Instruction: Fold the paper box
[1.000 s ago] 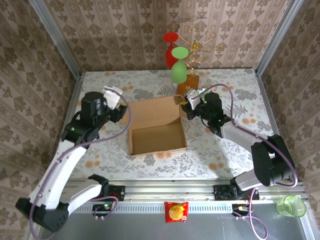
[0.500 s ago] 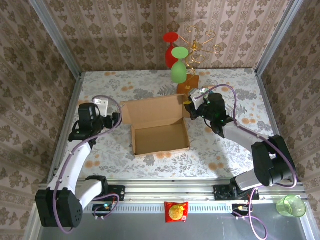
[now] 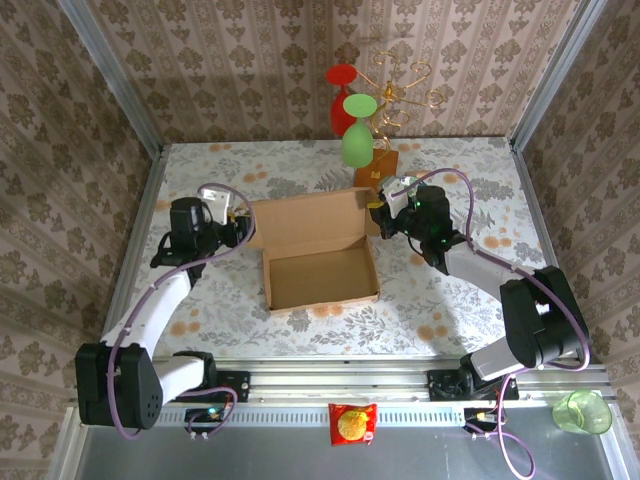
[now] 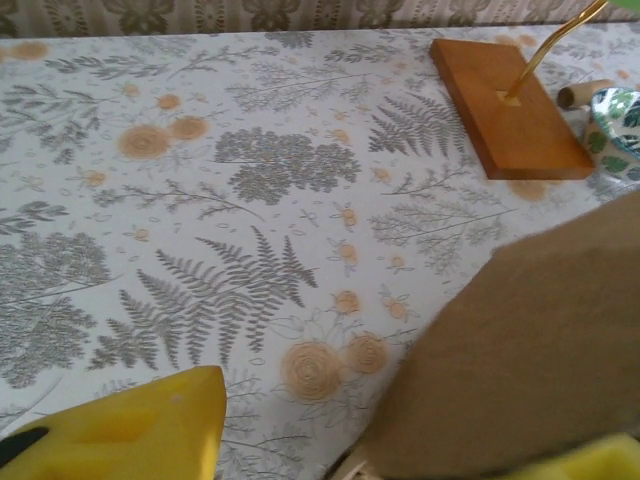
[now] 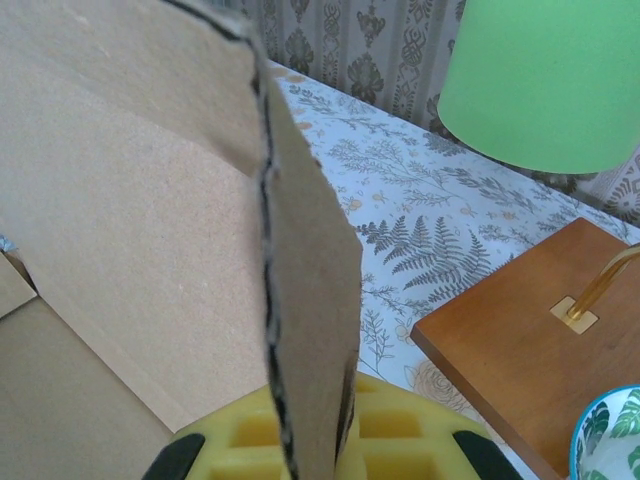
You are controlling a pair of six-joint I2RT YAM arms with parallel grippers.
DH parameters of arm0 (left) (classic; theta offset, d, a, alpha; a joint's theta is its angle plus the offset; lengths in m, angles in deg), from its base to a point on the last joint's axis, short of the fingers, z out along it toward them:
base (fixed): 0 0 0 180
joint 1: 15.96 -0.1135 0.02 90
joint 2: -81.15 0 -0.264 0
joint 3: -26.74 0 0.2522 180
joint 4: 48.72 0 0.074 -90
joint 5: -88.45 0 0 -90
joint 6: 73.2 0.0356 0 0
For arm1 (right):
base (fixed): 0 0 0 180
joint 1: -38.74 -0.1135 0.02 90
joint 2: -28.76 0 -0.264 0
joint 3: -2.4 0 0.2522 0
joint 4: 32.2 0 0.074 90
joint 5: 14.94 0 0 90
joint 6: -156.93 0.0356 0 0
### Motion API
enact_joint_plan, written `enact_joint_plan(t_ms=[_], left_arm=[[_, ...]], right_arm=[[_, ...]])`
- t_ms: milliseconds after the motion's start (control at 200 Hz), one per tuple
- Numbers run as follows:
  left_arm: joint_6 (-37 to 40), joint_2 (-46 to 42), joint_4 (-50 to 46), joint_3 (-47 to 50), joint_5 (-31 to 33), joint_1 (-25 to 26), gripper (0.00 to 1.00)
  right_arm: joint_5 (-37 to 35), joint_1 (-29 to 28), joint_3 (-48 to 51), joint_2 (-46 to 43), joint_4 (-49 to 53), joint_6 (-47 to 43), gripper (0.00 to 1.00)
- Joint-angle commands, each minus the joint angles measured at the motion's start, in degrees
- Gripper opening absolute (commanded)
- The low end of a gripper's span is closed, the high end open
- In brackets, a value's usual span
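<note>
You've got one tan corrugated cardboard paper box (image 3: 320, 270) sitting mid-table on the floral tabletop (image 3: 450, 300), tray facing up, lid panel standing at the far side. Two grippers are on it. Your right gripper (image 3: 378, 213) is closed tight on the lid's right side flap, the cardboard edge pinched between its yellow pads (image 5: 400, 430). Your left gripper (image 3: 240, 228) stands apart around the left flap, with one yellow finger (image 4: 130, 430) clear of the cardboard. Behind the box, one orange-brown wooden base (image 3: 375, 168) carries two glasses, one red (image 3: 342, 100) and one green (image 3: 357, 135).
</note>
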Motion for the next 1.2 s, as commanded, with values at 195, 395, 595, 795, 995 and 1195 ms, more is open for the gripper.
enact_joint_plan(t_ms=[195, 395, 595, 795, 995, 1195], left_arm=[[-4.09, 0.69, 3.31, -0.35, 0.43, 4.13, 0.3], [-5.37, 0.05, 2.2, -0.99, 7.2, 8.39, 0.21], [-7.83, 0.33, 3.86, -0.18, 12.4, 11.84, 0.12], [-10.58, -0.3, 8.9, 1.67, 17.86, 14.6, 0.0], [-12.85, -2.0, 17.74, 4.65, 22.77, 16.91, 0.0], [-14.94, -2.01, 24.31, 7.03, 21.81, 16.91, 0.0]], right_arm=[[-2.6, -1.11, 0.73, -0.75, -3.13, 5.39, 0.0], [-6.72, -3.0, 1.67, -1.3, -4.38, 8.84, 0.0], [-12.77, -6.28, 3.67, -2.34, -7.23, 12.99, 0.0], [-19.82, -9.44, 7.61, -3.17, -14.61, 18.39, 0.0], [-24.41, -12.93, 10.18, -1.3, -24.01, 22.62, 0.0], [-29.47, -16.58, 10.29, 1.24, -28.59, 23.45, 0.0]])
